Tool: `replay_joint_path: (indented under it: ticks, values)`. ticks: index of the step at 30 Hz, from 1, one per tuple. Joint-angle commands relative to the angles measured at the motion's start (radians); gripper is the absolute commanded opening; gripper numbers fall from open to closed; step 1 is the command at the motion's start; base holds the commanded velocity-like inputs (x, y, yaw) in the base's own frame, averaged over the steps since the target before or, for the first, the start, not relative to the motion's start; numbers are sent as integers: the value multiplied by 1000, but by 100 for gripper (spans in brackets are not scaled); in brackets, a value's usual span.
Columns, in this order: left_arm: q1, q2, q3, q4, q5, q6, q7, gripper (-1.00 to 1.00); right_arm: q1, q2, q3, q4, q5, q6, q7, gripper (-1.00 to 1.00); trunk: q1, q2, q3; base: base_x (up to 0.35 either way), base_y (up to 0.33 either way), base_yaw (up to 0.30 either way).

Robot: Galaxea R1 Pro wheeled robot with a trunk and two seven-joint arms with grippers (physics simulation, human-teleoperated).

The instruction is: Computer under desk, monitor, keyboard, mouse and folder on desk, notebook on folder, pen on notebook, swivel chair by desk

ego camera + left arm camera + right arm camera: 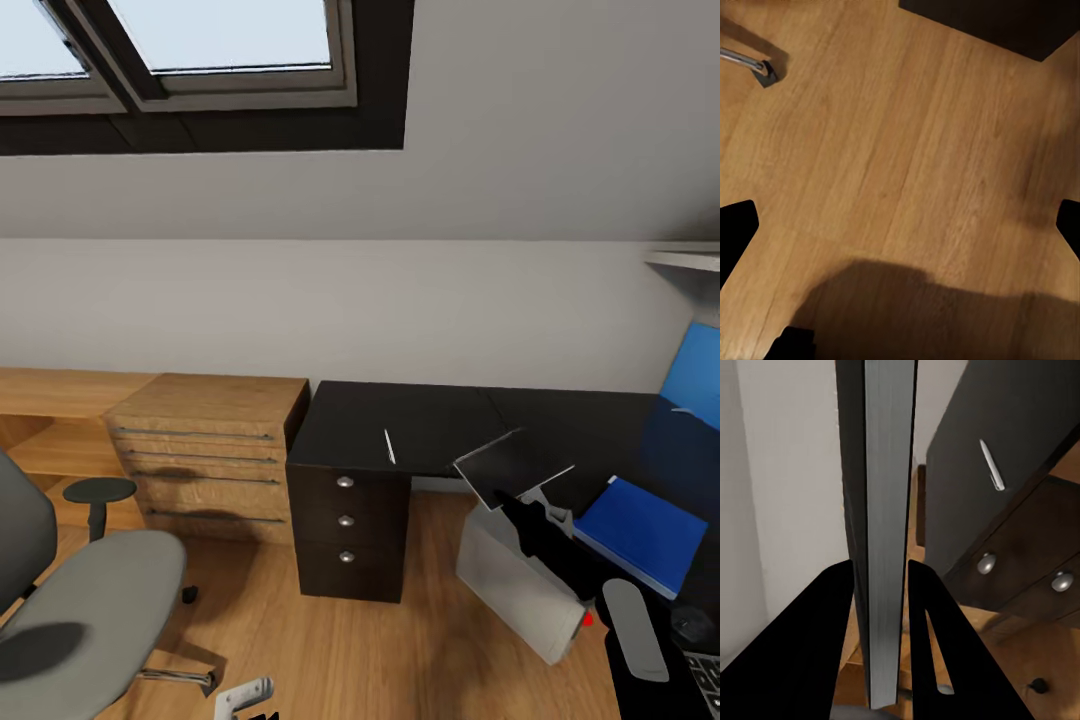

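Your notebook (512, 463) hangs clamped edge-on in the right gripper (881, 660), above the desk's front edge, with the one blue folder (643, 532) lying flat on the desk (420, 420) just to its right, long axis running toward the back panel. The right arm is nearer by far. One white pen (390, 446) lies left of the notebook; the left gripper (900, 217) is spread apart over the floor (900, 135).

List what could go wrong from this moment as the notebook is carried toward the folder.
1. The right end effector pinches the notebook by one thin edge, so it may slip or twist on the way to the folder.
2. The pen lies loose on the desk near the front edge; a sweep of the arm could knock it to the floor.
3. The computer stands tilted just below the arm and could get bumped.
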Motion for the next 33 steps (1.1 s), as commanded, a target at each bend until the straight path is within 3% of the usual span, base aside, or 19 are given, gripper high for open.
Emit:
replay_joint_path:
  ticks: [1, 9, 12, 21, 33]
  values:
    - [0, 0, 1, -2, 11, 5, 5, 100, -1, 0, -3, 0, 1, 6, 4, -100, -4, 7, 2, 0, 0, -6]
    - [0, -1, 0, -3, 10, 4, 5, 100, -1, -5, -18, 0, -2, 8, 6, -100, -35, 63, 27, 0, 0, -1]
    - [0, 0, 0, -3, 10, -2, 4, 100, -1, -7, -20, 3, -2, 8, 6, -100, -35, 63, 27, 0, 0, -87]
    - [0, -1, 0, -3, 10, -4, 3, 100, -1, -7, -85, 5, -3, 10, 6, -100, -35, 63, 27, 0, 0, -255]
    - [0, 0, 1, -3, 10, -27, 3, 100, -1, -8, -94, 9, -2, 8, 5, -100, -35, 63, 27, 0, 0, -269]
